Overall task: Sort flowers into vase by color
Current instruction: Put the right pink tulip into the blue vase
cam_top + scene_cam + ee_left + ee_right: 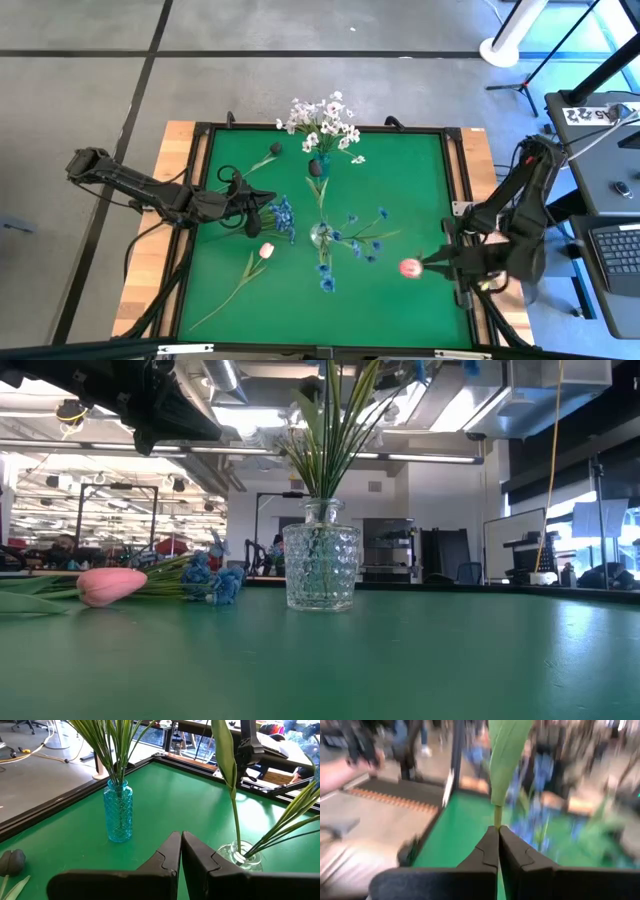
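Flowers lie sorted and unsorted around the clear vase point(321, 235) at the middle of the green worktop point(400, 180). Blue sprigs point(362, 240) stand in that clear vase, leaning toward the right arm's side. Beyond it, toward the far edge, a blue vase point(320, 166) holds the white blossoms point(322, 122). On the clear vase's left-arm side lie a blue bunch point(281, 217) and a pink tulip point(264, 251), with a dark bud point(274, 149) farther toward the far-left corner. Well off to the clear vase's right-arm side, the right tool point(436, 265) is pinched on the thin green stem point(496, 817) of a pink bud point(409, 267), held above the worktop. The left tool point(254, 214) hovers by the blue bunch, fingers pressed together on nothing.
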Motion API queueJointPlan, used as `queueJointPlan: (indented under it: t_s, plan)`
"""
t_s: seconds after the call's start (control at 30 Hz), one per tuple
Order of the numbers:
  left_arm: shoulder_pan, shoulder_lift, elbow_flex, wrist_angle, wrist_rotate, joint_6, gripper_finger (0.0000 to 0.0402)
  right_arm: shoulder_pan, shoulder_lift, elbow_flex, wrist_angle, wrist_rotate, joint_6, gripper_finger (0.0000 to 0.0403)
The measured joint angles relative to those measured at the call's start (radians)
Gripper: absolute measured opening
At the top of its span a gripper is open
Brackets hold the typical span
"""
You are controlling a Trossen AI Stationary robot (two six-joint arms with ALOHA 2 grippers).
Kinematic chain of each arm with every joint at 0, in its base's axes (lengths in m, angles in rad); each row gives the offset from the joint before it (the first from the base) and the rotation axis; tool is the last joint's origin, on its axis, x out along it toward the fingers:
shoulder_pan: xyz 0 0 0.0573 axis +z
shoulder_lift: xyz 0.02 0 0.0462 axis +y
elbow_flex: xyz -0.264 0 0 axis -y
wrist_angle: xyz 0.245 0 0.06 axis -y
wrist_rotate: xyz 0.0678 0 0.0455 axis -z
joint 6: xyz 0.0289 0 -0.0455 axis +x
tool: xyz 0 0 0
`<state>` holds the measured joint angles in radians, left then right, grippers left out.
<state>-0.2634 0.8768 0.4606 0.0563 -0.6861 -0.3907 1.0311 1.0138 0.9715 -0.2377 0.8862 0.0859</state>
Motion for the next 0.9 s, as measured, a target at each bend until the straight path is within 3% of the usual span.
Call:
queueJointPlan:
  t_s: [0.2, 0.4, 0.7, 0.9]
  plan:
    - [0.000, 0.000, 0.000, 0.001, 0.000, 0.000, 0.0011, -0.127, -0.031, 0.001, 0.346, -0.154, -0.455, 0.0000]
    - [0.000, 0.000, 0.000, 0.006, 0.000, 0.000, 0.0011, -0.393, -0.046, 0.001, 0.480, -0.287, -0.645, 0.0000]
    - [0.000, 0.000, 0.000, 0.009, 0.000, 0.004, 0.0011, -0.945, -0.058, 0.001, 0.597, -0.528, -0.669, 0.0000]
    - [0.002, 0.000, 0.000, 0.098, 0.000, 0.061, 0.0011, -1.344, -0.019, 0.002, 0.575, -0.918, -0.428, 0.0000]
